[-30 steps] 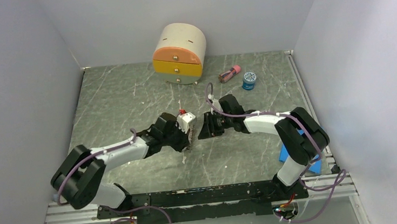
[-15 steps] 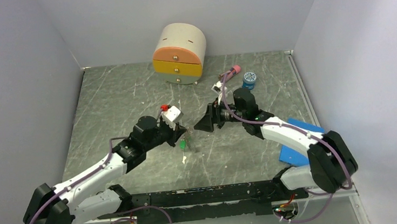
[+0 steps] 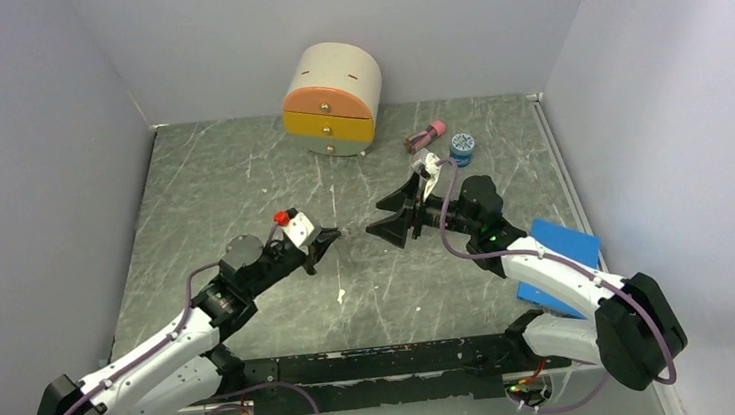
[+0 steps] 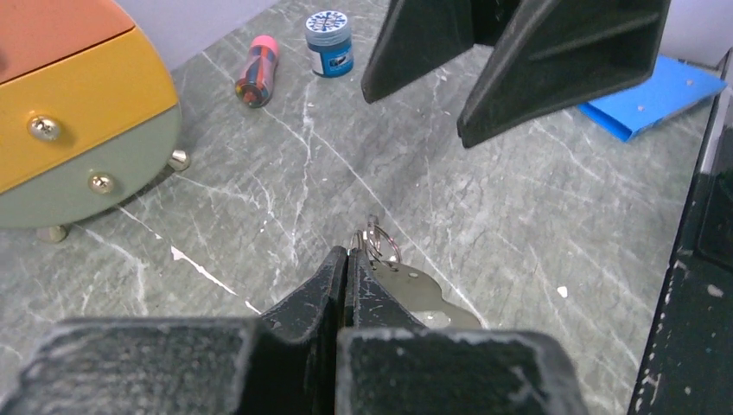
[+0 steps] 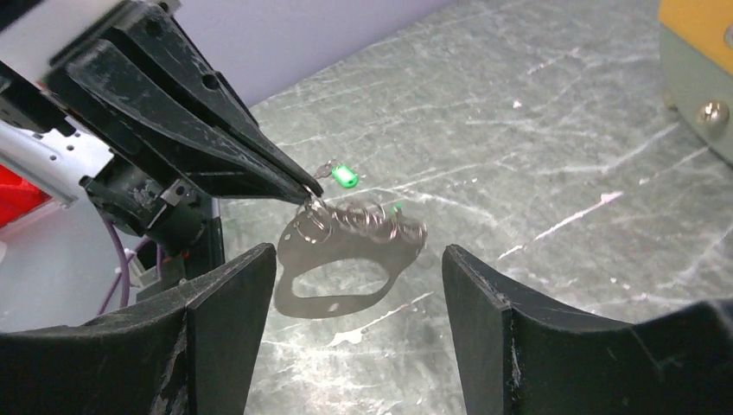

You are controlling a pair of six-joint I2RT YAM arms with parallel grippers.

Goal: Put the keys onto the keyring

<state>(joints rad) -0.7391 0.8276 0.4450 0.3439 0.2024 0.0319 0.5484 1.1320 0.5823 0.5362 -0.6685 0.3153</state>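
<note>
Holding item: the left gripper [image 5: 307,197] is pinched tight on the keyring [image 5: 315,226], which hangs just off its tips above the table [image 3: 221,180]. Hanging with it are a run of small silvery rings, a flat metal plate [image 5: 333,272] with a cut-out, and keys [image 5: 345,177] with green heads, one bright beside the tips, a second blurred further along the chain.

Facing item: the right gripper [image 3: 392,217] stands wide and carries nothing; it sits opposite the left one, apart from the bundle.

Step in hand, as judged: the bundle is presented in the air for the right gripper to work on. Whether every key is threaded cannot be told.

Handling notes for you:
- Keep the left pinch firm and unmoving; the bundle looks loose and blurred, so let it settle before you approach.
- Bring the right gripper in level, one finger either side of the hanging parts, and close on a key head, not on the thin ring.
- Avoid brushing the plate, which would set the whole chain swinging.

View notes:
- Right wrist: the only view showing the green heads, the chain and the plate's full outline.
- Left wrist: shows the ring [image 4: 380,245] and the plate's top edge beside the shut tips, and the open right fingers [image 4: 553,65] above; no green shows.
- Top: gives the two arms' spacing and the drawer unit [image 3: 331,100], tube [image 3: 426,136], jar [image 3: 461,148] and blue pad [image 3: 560,251], all well apart; the bundle is too small to read there.
</note>
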